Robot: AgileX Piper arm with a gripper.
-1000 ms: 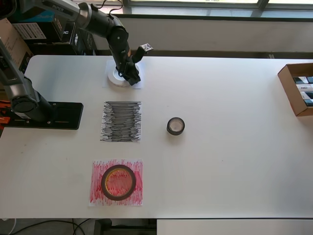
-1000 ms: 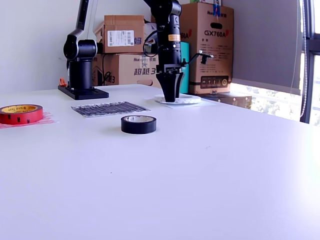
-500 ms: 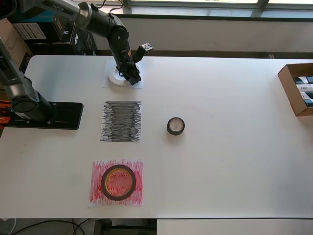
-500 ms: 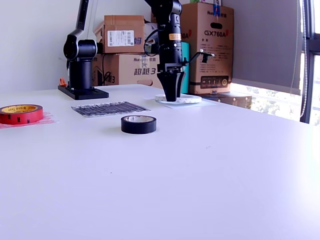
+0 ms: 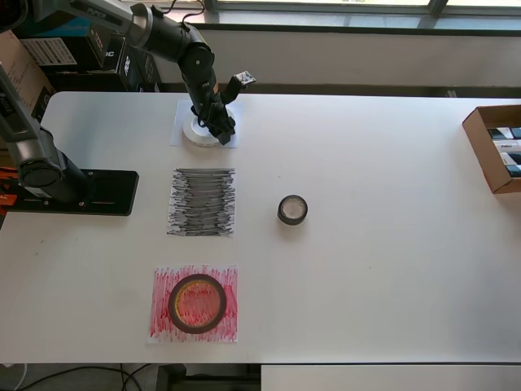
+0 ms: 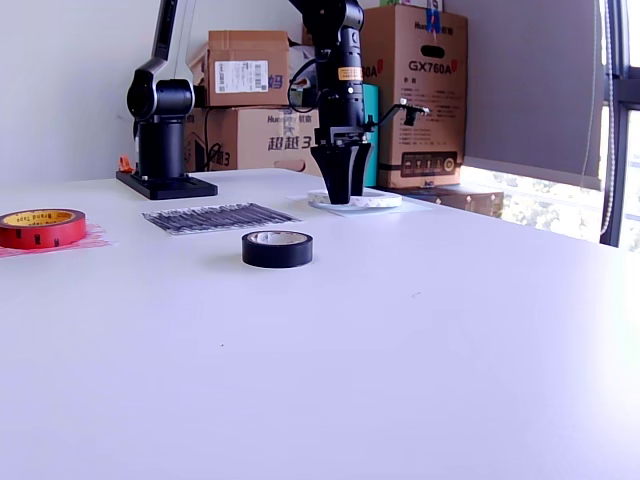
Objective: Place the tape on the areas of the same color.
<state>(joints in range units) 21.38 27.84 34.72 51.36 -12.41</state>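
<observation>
White table, stacked cardboard boxes behind, bright window w/ daylight

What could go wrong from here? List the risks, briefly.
1. The gripper stands at the white tape roll on the white sheet; the roll is released, but lifting away might drag roll or paper.
2. The black tape roll lies on bare table, off the black sheet; that step remains, and a sloppy grasp could roll it away.
3. Setting it down might shift the loose sheet.

A lab or storeroom: stacked cardboard boxes behind a white table.
</observation>
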